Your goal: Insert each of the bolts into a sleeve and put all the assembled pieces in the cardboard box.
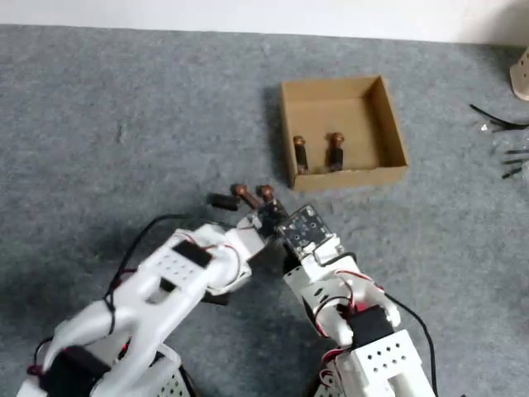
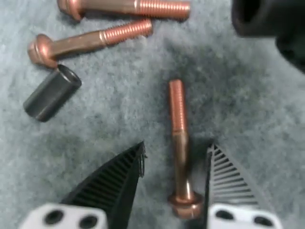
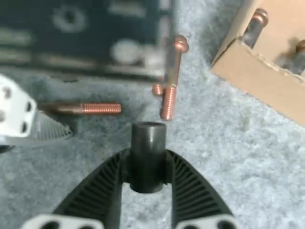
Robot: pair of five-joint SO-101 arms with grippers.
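Robotics lab: 2 arms [image 1: 165, 281] on grey felt [image 1: 99, 124].

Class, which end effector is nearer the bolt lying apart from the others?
Left: the left end effector straddles the bolt; the right end effector, gripping a sleeve, sits past its threads.

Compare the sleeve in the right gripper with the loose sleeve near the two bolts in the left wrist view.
The gripped sleeve is clamped in the right gripper; the loose sleeve lies free on the grey carpet. The gripped sleeve points its open end straight out of the gripper; the loose sleeve lies on its side, one end near the head of a bolt. Both are short black tubes with no bolt inside.
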